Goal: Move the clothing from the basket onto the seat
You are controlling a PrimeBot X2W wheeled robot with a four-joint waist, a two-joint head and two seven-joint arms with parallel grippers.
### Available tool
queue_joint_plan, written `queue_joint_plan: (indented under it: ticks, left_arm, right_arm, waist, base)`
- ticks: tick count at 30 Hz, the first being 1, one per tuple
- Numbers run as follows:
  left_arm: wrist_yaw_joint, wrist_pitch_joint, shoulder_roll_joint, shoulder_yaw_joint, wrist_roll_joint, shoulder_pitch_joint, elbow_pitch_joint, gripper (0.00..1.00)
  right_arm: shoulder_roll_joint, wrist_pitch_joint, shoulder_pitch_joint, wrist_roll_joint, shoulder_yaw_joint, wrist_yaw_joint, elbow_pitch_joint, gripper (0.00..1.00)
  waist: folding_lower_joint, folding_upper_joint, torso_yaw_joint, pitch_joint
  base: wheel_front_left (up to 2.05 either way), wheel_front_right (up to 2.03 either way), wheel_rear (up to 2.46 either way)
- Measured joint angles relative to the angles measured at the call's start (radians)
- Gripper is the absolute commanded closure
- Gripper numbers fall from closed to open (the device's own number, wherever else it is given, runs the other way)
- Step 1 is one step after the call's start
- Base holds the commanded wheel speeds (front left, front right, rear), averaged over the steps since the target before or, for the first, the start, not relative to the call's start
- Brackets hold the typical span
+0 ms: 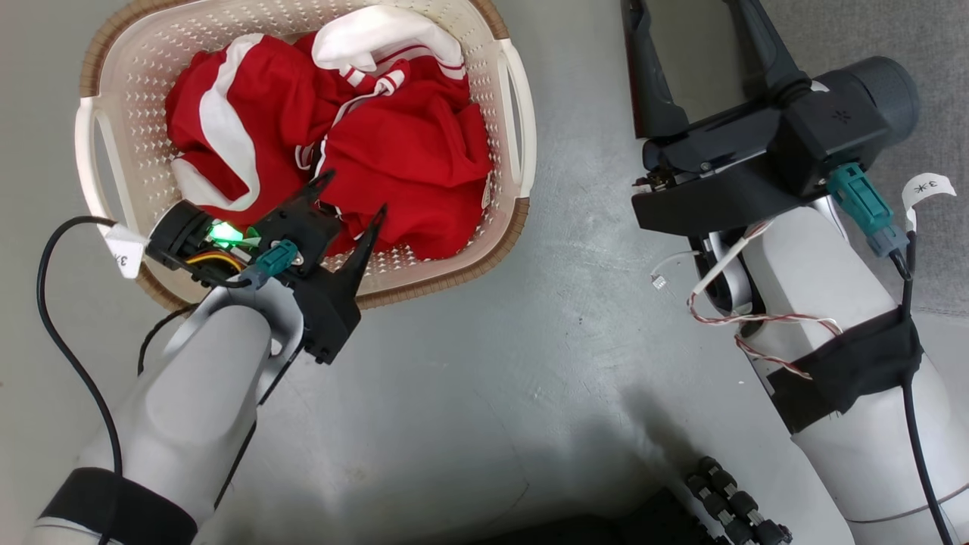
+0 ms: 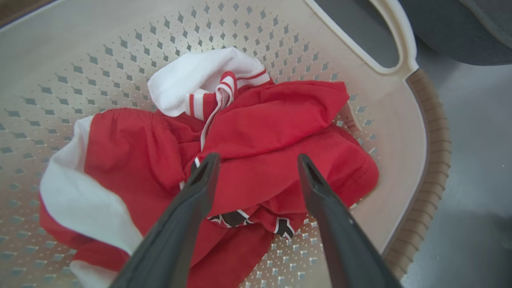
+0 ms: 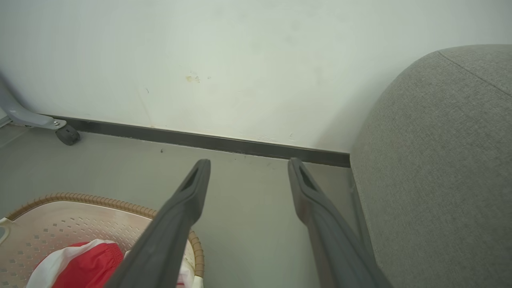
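The clothing [image 1: 394, 151] is a crumpled heap of red garments with white trim, lying in the cream perforated basket [image 1: 522, 113] at the upper left of the head view. My left gripper [image 1: 354, 193] hangs open over the near side of the heap. In the left wrist view its fingers [image 2: 258, 157] straddle a red fold [image 2: 280, 132], with a bit of black and white print [image 2: 232, 218] below it; nothing is gripped. My right gripper [image 3: 249, 161] is open and holds nothing, above the floor between the basket [image 3: 120, 204] and the grey seat [image 3: 436, 168].
The basket stands on a grey floor [image 1: 484, 363]. A white wall with a dark skirting board [image 3: 224, 141] runs behind it. A castor [image 3: 67, 135] on a grey leg sits at the far left by the wall. The seat [image 1: 939, 113] lies to the right.
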Motion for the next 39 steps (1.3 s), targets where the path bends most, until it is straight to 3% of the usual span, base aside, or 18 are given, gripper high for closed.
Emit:
queue_joint_plan:
  ticks: [7, 25, 34, 35, 36, 37, 39]
  left_arm:
    - [0.0, 0.006, 0.047, -0.108, 0.021, -0.056, 0.0, 0.0]
    - [0.0, -0.002, 0.069, -0.246, 0.025, -0.184, 0.029, 0.0]
    - [0.0, 0.009, 0.048, -0.289, 0.019, -0.233, 0.076, 0.0]
    - [0.0, 0.009, 0.046, -0.289, 0.009, -0.233, 0.082, 0.27]
    - [0.0, 0.008, 0.046, -0.288, -0.003, -0.233, 0.09, 0.89]
    - [0.0, 0.008, 0.045, -0.286, -0.012, -0.233, 0.096, 1.0]
    - [0.0, -0.002, 0.046, -0.283, -0.023, -0.231, 0.111, 1.0]
  right_arm:
    - [0.013, 0.0, -0.014, -0.006, 0.008, 0.0, -0.009, 0.0]
    - [0.029, 0.0, -0.016, -0.006, 0.032, 0.0, -0.03, 0.0]
    - [0.034, 0.0, -0.016, -0.005, 0.056, 0.0, -0.042, 0.0]
    - [0.034, 0.0, -0.016, -0.005, 0.057, 0.0, -0.043, 0.0]
    - [0.034, 0.0, -0.016, -0.005, 0.057, 0.0, -0.043, 0.0]
    - [0.034, 0.0, -0.017, -0.005, 0.058, 0.0, -0.044, 0.0]
    - [0.034, 0.0, -0.017, -0.005, 0.057, 0.0, -0.041, 0.0]
  waist:
    - [0.0, 0.0, -0.008, 0.022]
    - [0.0, -0.0001, -0.05, 0.095]
    - [0.0001, -0.0001, -0.081, 0.13]
    - [0.0001, -0.0001, -0.082, 0.131]
    - [0.0001, -0.0001, -0.083, 0.132]
    - [0.0001, -0.0001, -0.084, 0.131]
    - [0.0001, -0.0002, -0.083, 0.128]
  base:
    - [0.0, 0.0, 0.0]
    - [0.0, 0.0, 0.0]
    - [0.0, 0.0, 0.0]
    - [0.0, 0.0, 0.0]
    - [0.0, 0.0, 0.0]
    - [0.0, 0.0, 0.0]
    - [0.0, 0.0, 0.0]
